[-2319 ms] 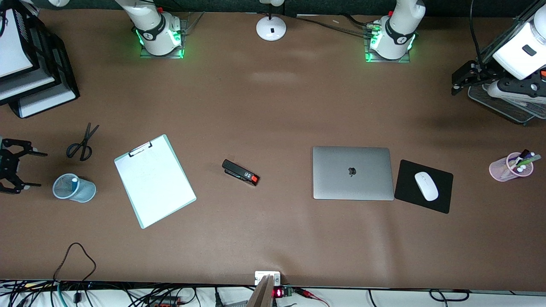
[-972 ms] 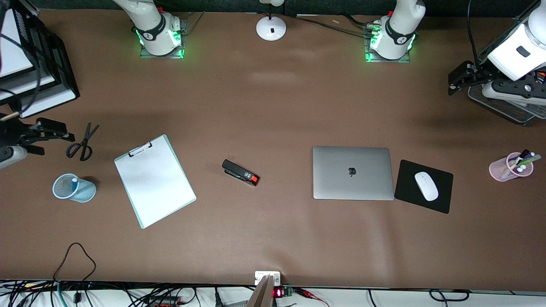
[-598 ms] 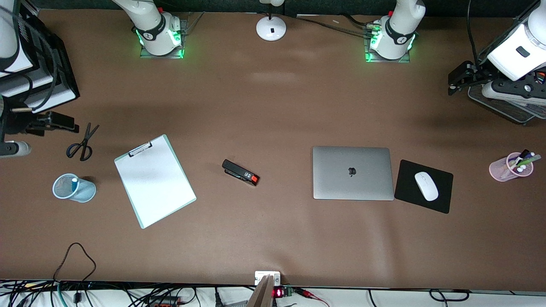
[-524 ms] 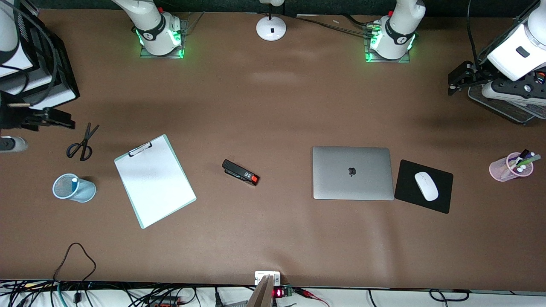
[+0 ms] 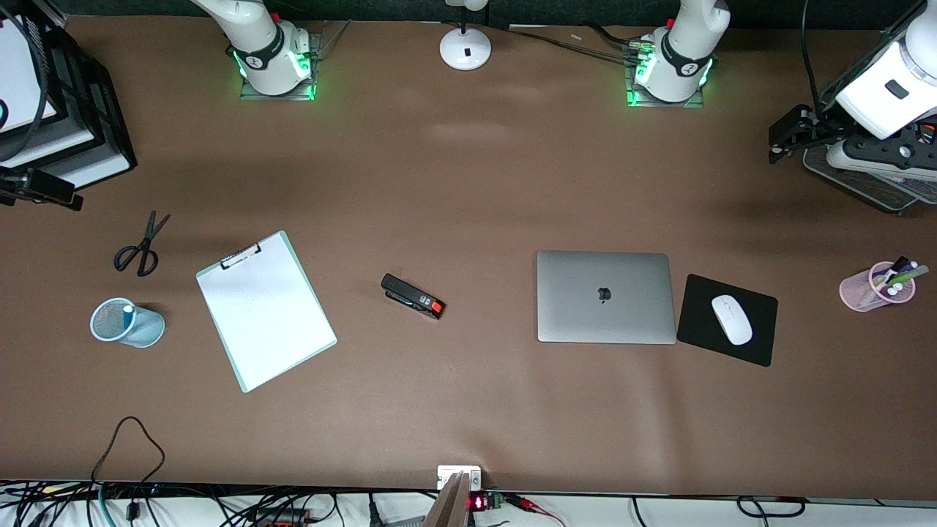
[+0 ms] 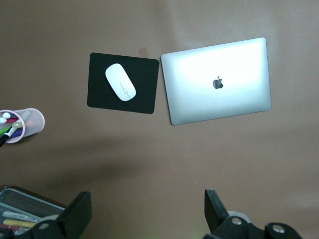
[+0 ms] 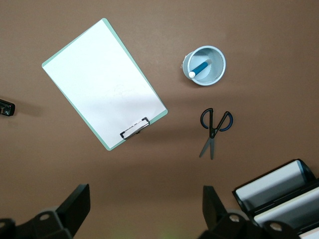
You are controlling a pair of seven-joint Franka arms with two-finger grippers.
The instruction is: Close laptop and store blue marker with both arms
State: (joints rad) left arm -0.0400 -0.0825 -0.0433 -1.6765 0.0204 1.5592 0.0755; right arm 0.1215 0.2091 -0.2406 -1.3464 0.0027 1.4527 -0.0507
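Observation:
The silver-grey laptop [image 5: 606, 296] [image 6: 218, 82] lies shut, lid and logo up, beside the black mouse pad. The blue marker [image 7: 201, 68] stands in a pale blue mesh cup [image 5: 126, 323] [image 7: 204, 65] toward the right arm's end of the table. Only its whitish end [image 5: 129, 310] shows in the front view. My left gripper [image 5: 782, 143] [image 6: 147, 204] hangs open and empty over bare table beside the wire tray. My right gripper [image 5: 58, 195] [image 7: 144, 199] is open and empty, high over the table next to the stacked trays.
A clipboard [image 5: 265, 311], scissors [image 5: 139, 249] and a stapler [image 5: 412, 296] lie on the table. A white mouse [image 5: 732, 319] sits on the mouse pad [image 5: 703, 307]. A pink cup of markers [image 5: 877, 287], a wire tray [image 5: 864, 183], black stacked trays [image 5: 110, 124] and a lamp base [image 5: 465, 48] stand around the edges.
My right gripper has drawn away from the mesh cup and scissors toward the stacked trays at the table's end. The left arm has barely shifted. The laptop stayed shut.

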